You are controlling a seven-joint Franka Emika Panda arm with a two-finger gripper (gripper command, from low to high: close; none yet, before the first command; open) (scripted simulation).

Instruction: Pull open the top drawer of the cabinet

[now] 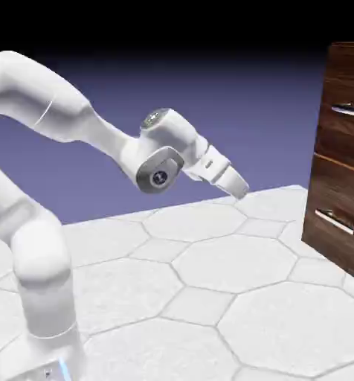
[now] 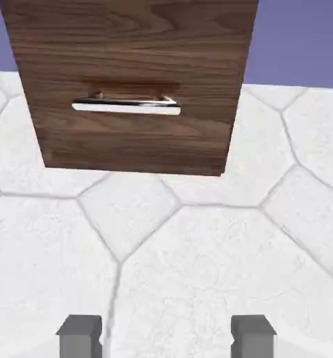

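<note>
The cabinet (image 1: 330,186) is a dark brown wood-grain box at the exterior view's right edge. Its top drawer (image 1: 342,138) looks flush and carries a slim silver bar handle (image 1: 350,111). My gripper (image 1: 239,190) hangs in the air well left of the cabinet, lower than that handle, pointing down and to the right. In the hand view the fingertips (image 2: 80,334) stand apart with only floor between them, so the gripper (image 2: 166,335) is open and holds nothing. That view shows the lower drawer front (image 2: 134,49) and its handle (image 2: 126,105) far ahead.
The lower drawer (image 1: 336,249) with its own silver handle (image 1: 335,221) sits under the top one. White hexagon-patterned floor (image 1: 210,283) stretches between the arm and the cabinet. The arm's base column (image 1: 42,298) rises at the lower left.
</note>
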